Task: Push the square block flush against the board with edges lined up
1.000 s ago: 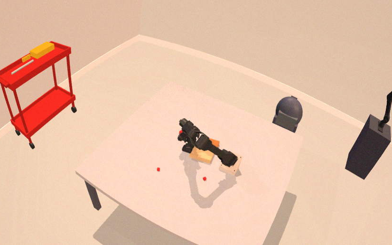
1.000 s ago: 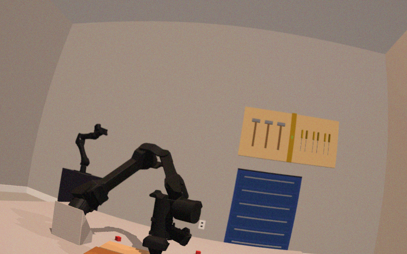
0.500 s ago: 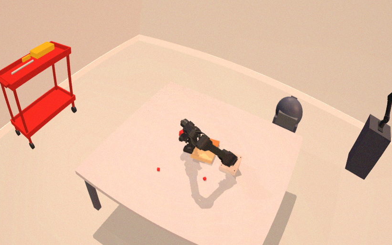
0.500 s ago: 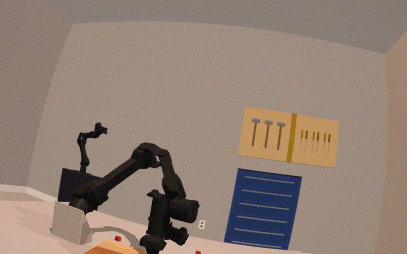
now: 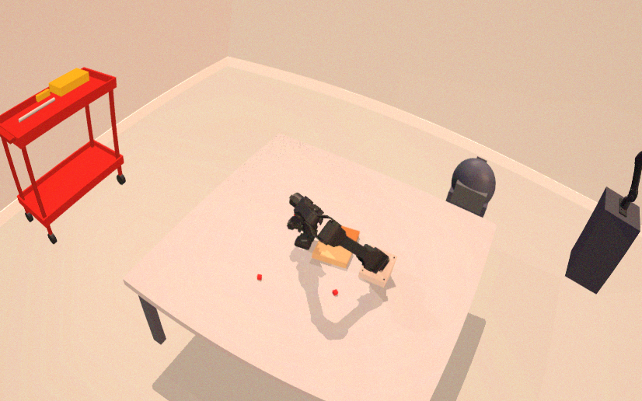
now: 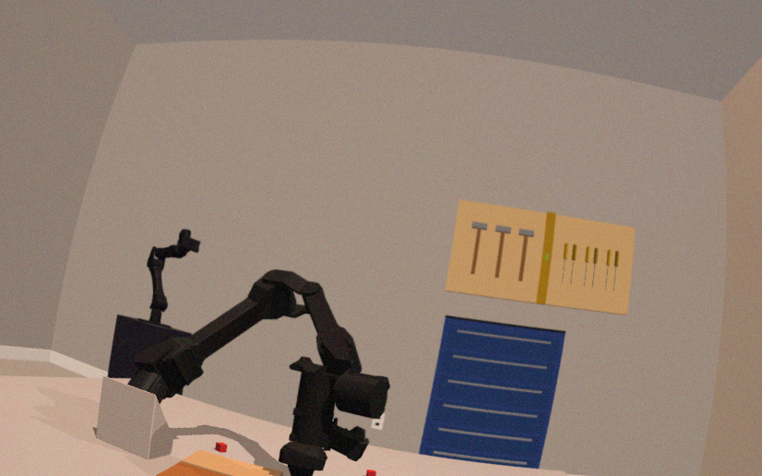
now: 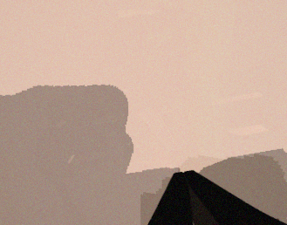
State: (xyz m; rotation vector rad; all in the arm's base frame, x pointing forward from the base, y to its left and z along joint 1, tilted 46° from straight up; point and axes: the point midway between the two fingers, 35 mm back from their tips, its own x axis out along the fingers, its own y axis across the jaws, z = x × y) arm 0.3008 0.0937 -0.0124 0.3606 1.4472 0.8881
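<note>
Since the pale piece [image 5: 336, 256] [image 6: 232, 461] near the gripper [image 5: 303, 242] [image 6: 300, 471] [image 7: 184, 172], fingers together, looks light and stiff, low side pushes should suit it.

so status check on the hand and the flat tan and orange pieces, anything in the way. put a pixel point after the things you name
hand [image 5: 303, 242] [image 6: 301, 468] [image 7: 184, 180] shut, nothing held; tan piece [image 5: 338, 258] [image 6: 221, 460], orange piece [image 5: 351, 232] [image 6: 197, 470] down, contact unclear; black arm [image 5: 356, 245] [image 6: 224, 330] blocking top view
</note>
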